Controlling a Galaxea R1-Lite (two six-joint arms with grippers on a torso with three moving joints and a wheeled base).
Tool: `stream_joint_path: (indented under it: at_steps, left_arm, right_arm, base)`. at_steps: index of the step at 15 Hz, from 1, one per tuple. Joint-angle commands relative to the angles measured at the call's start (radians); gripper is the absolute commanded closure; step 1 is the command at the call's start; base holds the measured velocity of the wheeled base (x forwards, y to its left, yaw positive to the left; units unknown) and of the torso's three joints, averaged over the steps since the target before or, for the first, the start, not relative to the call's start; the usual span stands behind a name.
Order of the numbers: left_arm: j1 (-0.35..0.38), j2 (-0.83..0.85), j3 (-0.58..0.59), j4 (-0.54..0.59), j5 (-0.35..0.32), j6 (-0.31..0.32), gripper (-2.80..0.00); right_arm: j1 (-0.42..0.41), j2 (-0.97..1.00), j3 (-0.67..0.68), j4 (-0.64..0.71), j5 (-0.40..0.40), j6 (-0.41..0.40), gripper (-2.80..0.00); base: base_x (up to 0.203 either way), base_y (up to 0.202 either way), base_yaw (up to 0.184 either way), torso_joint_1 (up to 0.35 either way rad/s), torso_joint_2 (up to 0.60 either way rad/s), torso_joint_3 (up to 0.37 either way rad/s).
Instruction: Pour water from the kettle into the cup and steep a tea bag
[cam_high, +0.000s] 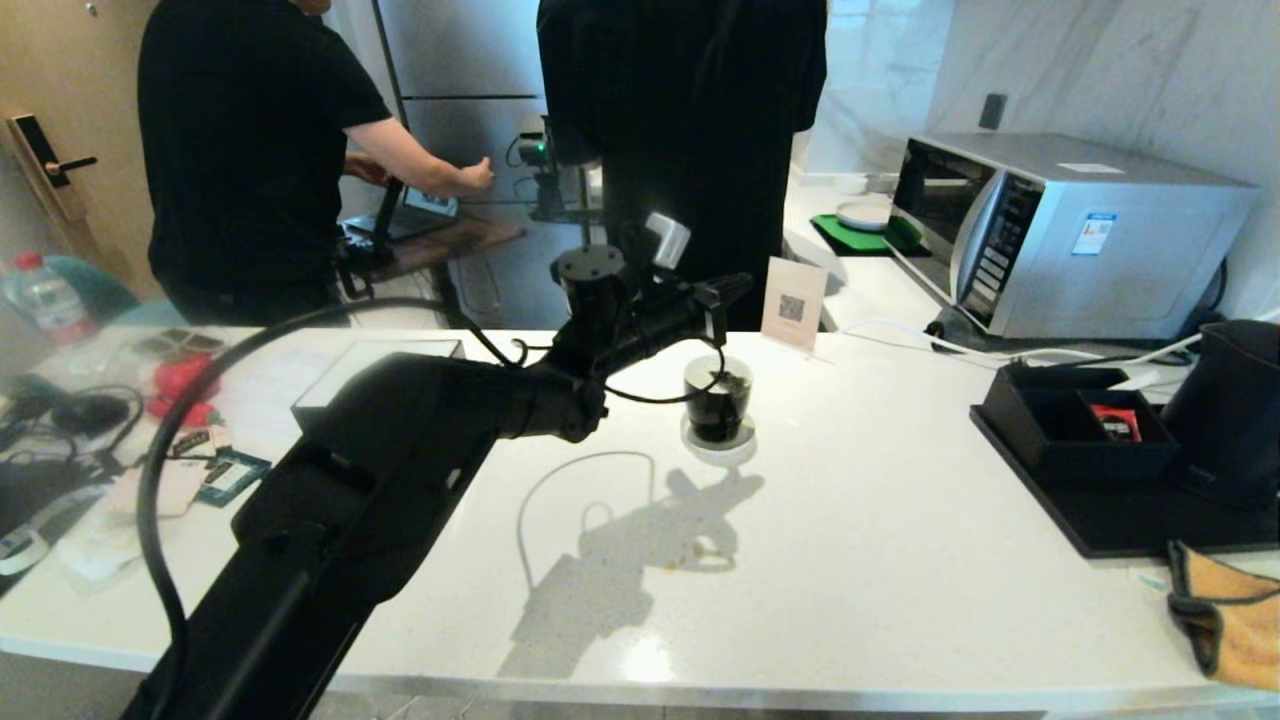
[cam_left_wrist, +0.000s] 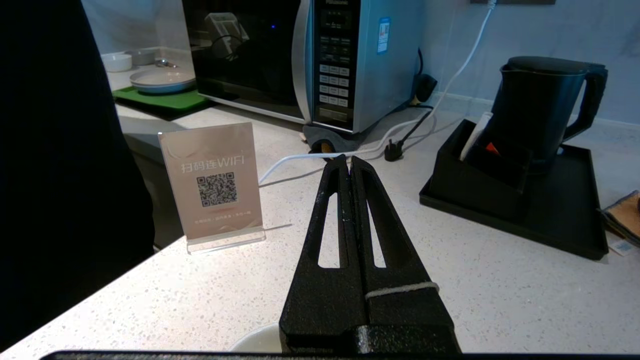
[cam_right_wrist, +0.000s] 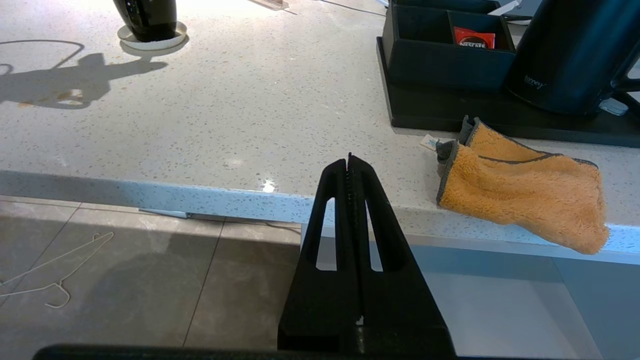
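Currently: left gripper hovers just over the cup, fingers pressed shut, nothing visibly held.

The glossy black cup sits on its white saucer mid-desk, directly below the fingers. The matte black kettle, tall and tapered, stands upright on a black tray well off to the right, nearer the right gripper, also shut, low at the desk's edge.
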Motion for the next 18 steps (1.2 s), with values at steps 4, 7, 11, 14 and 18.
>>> stream_joint_path:
  at_steps: [4,7,11,14,18]
  left_arm:
    - [0.0,-0.003,0.002,-0.008,0.008,-0.001,0.0]
    - [-0.001,-0.017,0.002,-0.008,0.011,-0.001,0.0]
    - [0.0,-0.064,0.003,0.005,0.01,-0.001,0.0]
    - [-0.004,-0.13,0.011,0.025,0.013,-0.001,0.0]
    - [-0.005,-0.229,0.026,0.059,0.013,-0.001,0.0]
  right_arm:
    - [0.0,0.002,0.0,0.002,0.002,0.01,0.0]
    - [0.0,0.002,0.0,0.002,0.002,0.01,0.0]
    - [0.0,0.002,0.0,0.002,0.002,0.01,0.0]
    - [0.0,0.002,0.0,0.002,0.002,0.01,0.0]
    - [0.0,0.002,0.0,0.002,0.002,0.01,0.0]
  base:
    - [0.0,0.0,0.0,0.0,0.0,0.0]
    - [0.0,0.0,0.0,0.0,0.0,0.0]
    - [0.0,0.0,0.0,0.0,0.0,0.0]
    - [0.0,0.0,0.0,0.0,0.0,0.0]
    - [0.0,0.0,0.0,0.0,0.0,0.0]
